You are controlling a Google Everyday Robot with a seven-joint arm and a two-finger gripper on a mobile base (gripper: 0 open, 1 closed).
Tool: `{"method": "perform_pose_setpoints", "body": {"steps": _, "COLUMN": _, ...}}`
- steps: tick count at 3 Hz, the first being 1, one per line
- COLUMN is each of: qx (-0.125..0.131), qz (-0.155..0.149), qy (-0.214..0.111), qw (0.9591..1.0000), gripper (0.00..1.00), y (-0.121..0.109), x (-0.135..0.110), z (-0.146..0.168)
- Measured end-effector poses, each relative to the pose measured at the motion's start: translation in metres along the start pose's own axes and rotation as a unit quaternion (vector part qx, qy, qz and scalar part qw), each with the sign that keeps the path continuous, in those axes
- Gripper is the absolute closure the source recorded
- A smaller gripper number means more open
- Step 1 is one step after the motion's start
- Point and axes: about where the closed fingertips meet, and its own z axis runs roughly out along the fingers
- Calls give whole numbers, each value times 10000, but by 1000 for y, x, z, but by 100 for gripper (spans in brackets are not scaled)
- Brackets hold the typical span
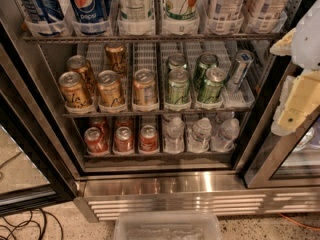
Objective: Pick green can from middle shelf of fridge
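The fridge (175,186) stands open in front of me. Its middle shelf (155,113) is a wire rack with white lane dividers. The pale green can (178,87) stands upright at the front of the lane just right of centre, with a second one (176,62) behind it. Gold-brown cans (110,88) fill the lanes to its left. Darker green cans (211,84) stand in the lane to its right. My gripper (283,84) is at the right edge of the view, outside the fridge and right of the shelf. It is open and empty.
A silver can (239,70) leans in the rightmost lane. Cans fill the rack above. Red cans (123,139) and small water bottles (201,134) fill the rack below. The dark door frame (260,134) is beside the gripper. A clear plastic bin (167,226) and cables (25,227) lie on the floor.
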Motion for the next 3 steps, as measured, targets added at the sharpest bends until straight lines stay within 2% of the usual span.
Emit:
{"method": "perform_pose_setpoints", "body": {"steps": 2, "qx": 64, "qz": 8, "qy": -97, "qw": 9999, "gripper": 0, "y": 3, "x": -3, "z": 1}}
{"method": "perform_pose_setpoints", "body": {"steps": 3, "qx": 83, "qz": 3, "qy": -477, "qw": 9988, "gripper": 0, "y": 19, "x": -11, "z": 12}}
